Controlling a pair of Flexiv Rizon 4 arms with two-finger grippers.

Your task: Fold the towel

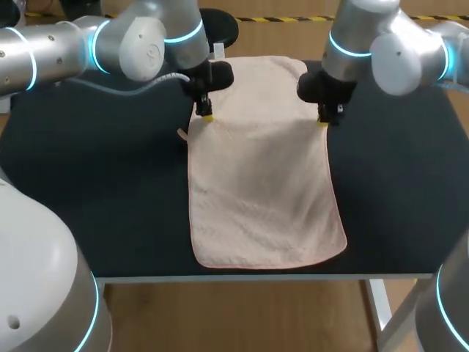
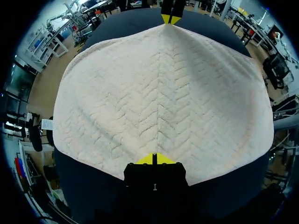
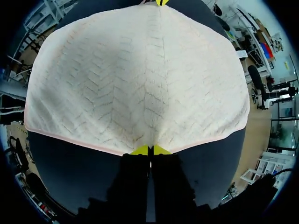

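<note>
Cream herringbone towel, perhaps pink-edged; black table.

The head view looks down on the bench from above and behind. The wrist views sit close over the shared towel, facing each other: the left sees the right hand, the right the left hand.

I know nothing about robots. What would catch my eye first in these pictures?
A pale pink towel lies lengthwise down the middle of a black table. The left claw pinches one long edge and the right claw the opposite edge, both towards the towel's far end, with their yellow tips shut on the cloth. A crease runs across the towel between them.
</note>
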